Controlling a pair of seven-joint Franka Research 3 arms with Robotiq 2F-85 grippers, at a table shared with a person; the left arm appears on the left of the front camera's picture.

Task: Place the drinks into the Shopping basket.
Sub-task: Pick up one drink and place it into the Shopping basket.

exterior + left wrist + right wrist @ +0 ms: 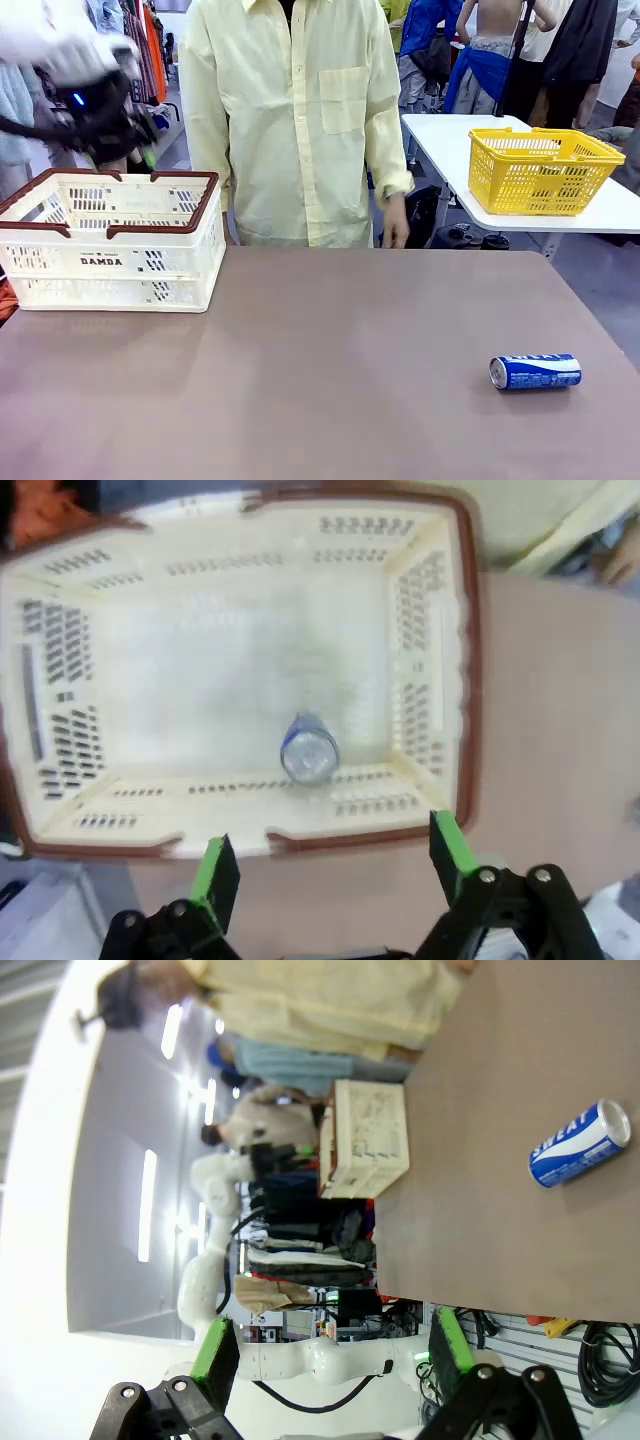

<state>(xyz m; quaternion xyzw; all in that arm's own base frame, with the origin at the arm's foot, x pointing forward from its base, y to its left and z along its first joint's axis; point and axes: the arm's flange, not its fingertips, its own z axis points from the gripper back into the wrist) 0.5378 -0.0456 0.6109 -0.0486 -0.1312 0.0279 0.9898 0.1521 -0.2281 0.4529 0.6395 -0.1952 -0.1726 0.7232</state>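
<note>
My left pincer [333,865] hangs spread over the Shopping basket [60,262] at the far left, clear of 1 can [310,748] end-up by its near wall. The blue can [535,372] lies sideways near right on the table [300,380], likeliest for my spread right pincer [330,1345].

Basket [110,265] left — can [535,372] right

Blurred can [309,748], colour unclear, basket [62,290] edge cropped

brown tabletop [330,380], white side table [445,145] bearing a yellow basket [540,180], hanging clothes [428,25] behind, grey floor [590,280]
</note>
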